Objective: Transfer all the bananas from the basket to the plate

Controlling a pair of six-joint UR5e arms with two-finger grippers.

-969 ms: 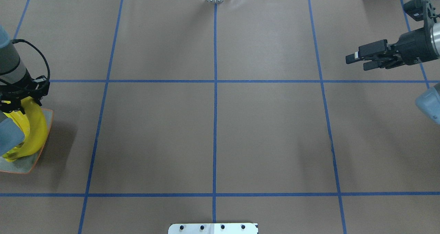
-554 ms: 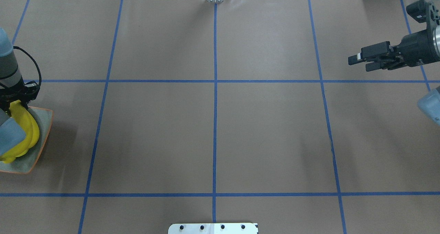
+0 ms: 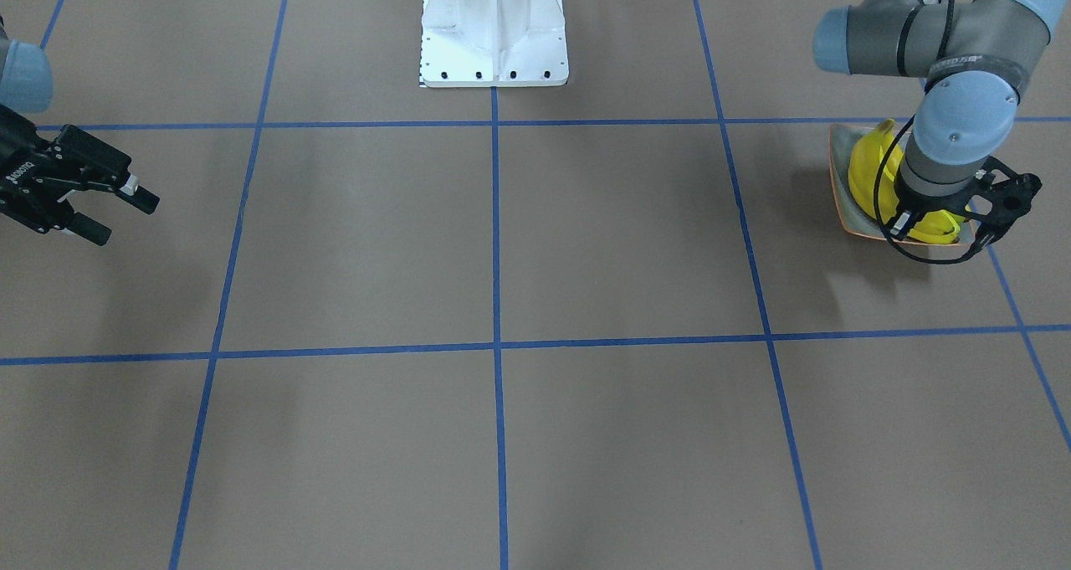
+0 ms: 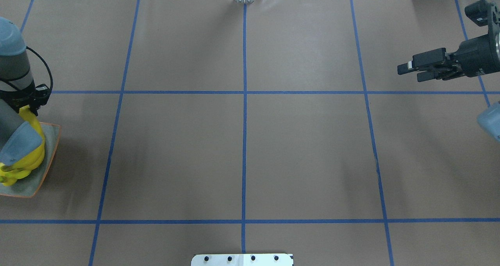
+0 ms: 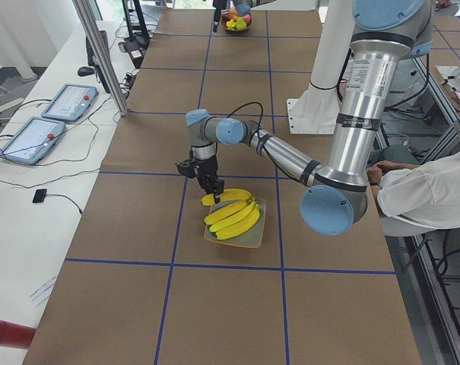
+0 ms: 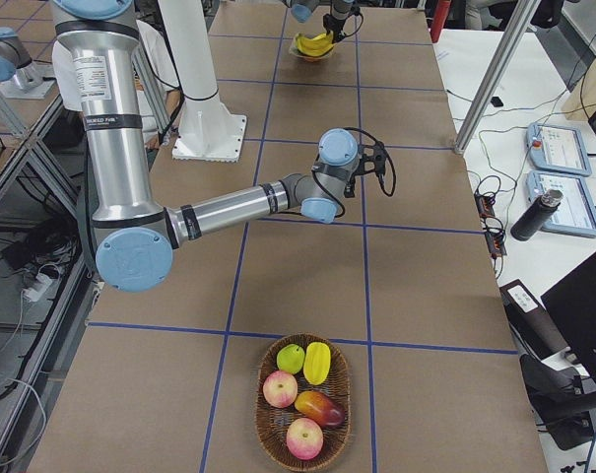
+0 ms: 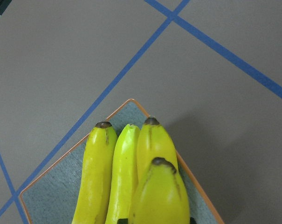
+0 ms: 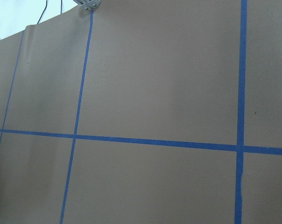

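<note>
Brown-paper surface (image 4: 242, 152) with a blue tape grid. The plate (image 5: 257, 233) sits toward the left end and the basket (image 6: 303, 399) well apart toward the right end.

Four bananas (image 7: 124, 172) are at the plate. Three lie side by side on it and the fourth banana (image 7: 161, 196) rides on top, with the left gripper (image 5: 215, 194) directly above. Dark slivers of its fingers (image 7: 191, 219) sit flush against that banana at the wrist view's bottom edge, so I read it as pinched. The right gripper (image 4: 409, 73) hangs over bare surface, fingers spread, holding nothing.

Risks:
- The fourth banana has only a rounded, glossy bed beneath it. On release it may roll or slide, and the plate's rim looks low.
- A finger dragging on lift-off could tip it or nudge the row.

Hard to see:
- Overhead, the left arm covers most of the fruit and the frame cuts the plate.
- I cannot tell whether the fourth banana already rests on the others.
- The basket shows only in the side views. It holds apples and a ribbed yellow fruit, and no banana I can make out, though one could lie beneath.
</note>
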